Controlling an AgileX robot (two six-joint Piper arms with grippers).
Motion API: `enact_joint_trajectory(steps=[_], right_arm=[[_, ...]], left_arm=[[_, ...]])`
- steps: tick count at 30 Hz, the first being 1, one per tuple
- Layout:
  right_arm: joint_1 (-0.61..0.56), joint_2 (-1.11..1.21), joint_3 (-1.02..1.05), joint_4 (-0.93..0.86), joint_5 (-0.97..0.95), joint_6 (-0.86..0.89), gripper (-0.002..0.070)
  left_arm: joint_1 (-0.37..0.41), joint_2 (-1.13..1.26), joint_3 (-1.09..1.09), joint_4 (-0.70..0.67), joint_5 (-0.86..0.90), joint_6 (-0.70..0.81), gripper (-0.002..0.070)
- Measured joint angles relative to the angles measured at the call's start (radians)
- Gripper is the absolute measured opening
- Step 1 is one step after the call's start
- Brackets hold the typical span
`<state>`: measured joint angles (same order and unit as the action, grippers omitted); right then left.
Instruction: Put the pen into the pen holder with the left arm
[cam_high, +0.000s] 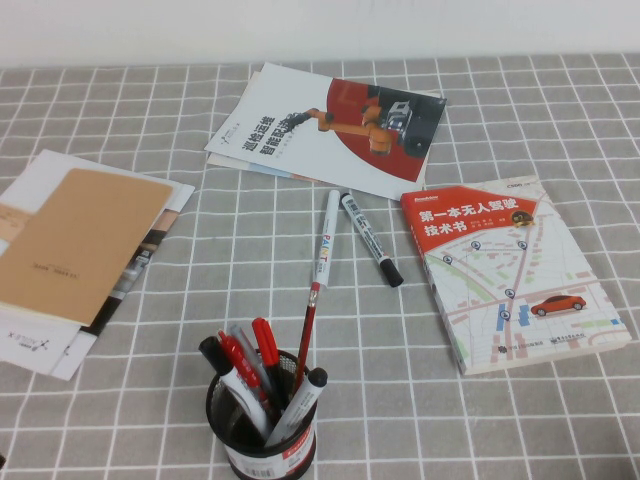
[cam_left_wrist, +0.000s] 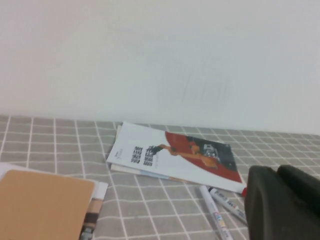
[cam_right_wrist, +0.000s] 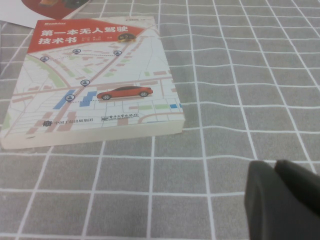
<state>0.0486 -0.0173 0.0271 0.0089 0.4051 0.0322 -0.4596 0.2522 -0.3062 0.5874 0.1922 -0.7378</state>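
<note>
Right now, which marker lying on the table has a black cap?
The marker nearer the map book. The all-white marker beside it has coloured lettering, no black cap.

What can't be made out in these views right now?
- Pen holder: base cut off by the high view's lower edge.
- Left gripper: jaws shut, mostly cut off by the left wrist view's edge; absent from the high view.
- Right gripper: likewise cut off in the right wrist view, near the book.

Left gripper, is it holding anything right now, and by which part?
Nothing. The left gripper is shut and empty above the table; the right gripper holds nothing either.
</note>
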Motion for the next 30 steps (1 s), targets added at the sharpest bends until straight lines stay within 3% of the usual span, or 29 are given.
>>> enact_joint_trajectory(steps=[16, 19, 24, 27, 30], right_arm=[[0.000, 0.000, 0.000, 0.000, 0.000, 0.000, -0.0015], [0.000, 0.000, 0.000, 0.000, 0.000, 0.000, -0.0015], [0.000, 0.000, 0.000, 0.000, 0.000, 0.000, -0.0015], [0.000, 0.000, 0.000, 0.000, 0.000, 0.000, -0.0015], [0.000, 0.000, 0.000, 0.000, 0.000, 0.000, -0.0015]], left_arm=[[0.014, -0.007, 0.013, -0.031, 0.079, 0.047, 0.0000], [0.079, -0.026, 0.027, -0.181, 0.074, 0.213, 0.0000], [0.269, -0.095, 0.089, -0.587, 0.006, 0.710, 0.0000], [0.365, -0.165, 0.134, -0.707, -0.024, 0.865, 0.0000], [0.424, -0.235, 0.170, -0.737, -0.030, 0.917, 0.0000]])
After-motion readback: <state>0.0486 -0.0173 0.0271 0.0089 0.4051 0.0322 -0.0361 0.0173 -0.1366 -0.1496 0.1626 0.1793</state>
